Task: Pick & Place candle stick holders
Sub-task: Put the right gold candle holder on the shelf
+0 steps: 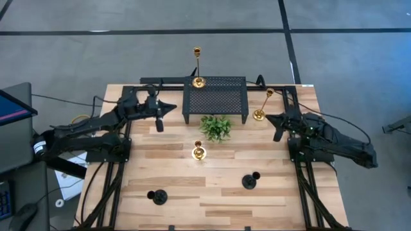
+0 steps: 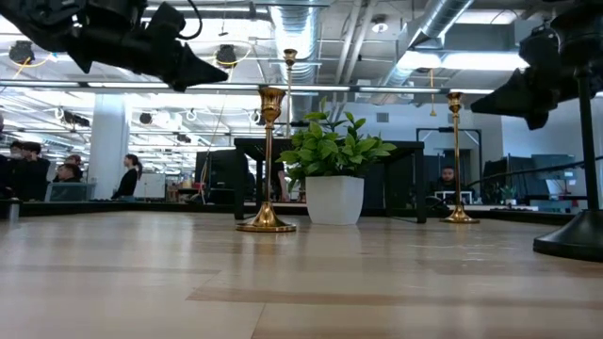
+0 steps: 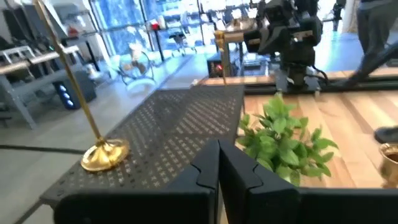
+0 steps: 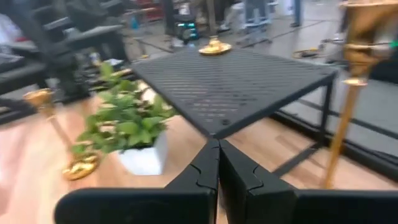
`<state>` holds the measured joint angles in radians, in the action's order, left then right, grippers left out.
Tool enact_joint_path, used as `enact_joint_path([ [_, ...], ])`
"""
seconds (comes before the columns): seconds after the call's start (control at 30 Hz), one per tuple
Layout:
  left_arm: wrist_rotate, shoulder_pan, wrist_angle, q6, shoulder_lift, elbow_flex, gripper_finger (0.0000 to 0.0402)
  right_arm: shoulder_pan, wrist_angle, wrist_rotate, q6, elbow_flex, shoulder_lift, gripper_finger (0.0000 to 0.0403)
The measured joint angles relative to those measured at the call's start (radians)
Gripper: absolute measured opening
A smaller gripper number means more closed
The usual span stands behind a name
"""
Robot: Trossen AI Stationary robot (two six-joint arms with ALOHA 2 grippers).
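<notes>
Left gripper (image 1: pixel 168 108): fingers pressed together, nothing held; raised just left of the black mesh stand (image 1: pixel 215 97).
Right gripper (image 1: pixel 268 118): fingers together, empty; raised just beside a tall gold holder (image 1: pixel 259 114).
Holders: one tall gold holder (image 1: pixel 198 81) is seated on the stand; short gold holder (image 1: pixel 198 152) is in front of the green plant (image 1: pixel 216 127); two black holders (image 1: pixel 157 196) (image 1: pixel 250 181) are well apart from both grippers.
Risk: the thin stem beside the right gripper is judged easily tipped if approached with fingers unopened.
</notes>
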<state>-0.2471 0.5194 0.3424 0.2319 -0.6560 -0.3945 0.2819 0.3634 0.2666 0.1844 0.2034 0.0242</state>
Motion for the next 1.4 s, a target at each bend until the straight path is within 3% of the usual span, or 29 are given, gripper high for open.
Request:
enact_joint_path([
  [0.3, 0.003, 0.000, 0.023, -0.040, 0.026, 0.041, 0.0004, -0.049, 0.080, 0.246, 0.125, 0.004, 0.000, 0.0000],
  [0.7, 0.003, 0.000, 0.046, -0.064, 0.026, 0.067, 0.0004, -0.091, 0.084, 0.233, 0.157, 0.004, 0.068, 0.0005],
  [0.8, 0.003, 0.000, 0.045, -0.064, 0.026, 0.067, 0.0006, -0.075, 0.062, 0.233, 0.157, 0.003, 0.089, 0.0030],
  [1.13, 0.003, -0.004, 0.044, -0.064, 0.026, 0.067, 0.0006, -0.003, -0.025, 0.284, 0.149, 0.003, 0.199, 0.0184],
  [1.23, 0.003, -0.004, 0.043, -0.064, 0.026, 0.067, 0.0006, 0.023, -0.073, 0.284, 0.146, 0.003, 0.233, 0.0205],
  [1.4, 0.003, -0.004, 0.040, -0.065, 0.025, 0.066, 0.0004, 0.079, -0.141, 0.283, 0.129, 0.003, 0.289, 0.0208],
])
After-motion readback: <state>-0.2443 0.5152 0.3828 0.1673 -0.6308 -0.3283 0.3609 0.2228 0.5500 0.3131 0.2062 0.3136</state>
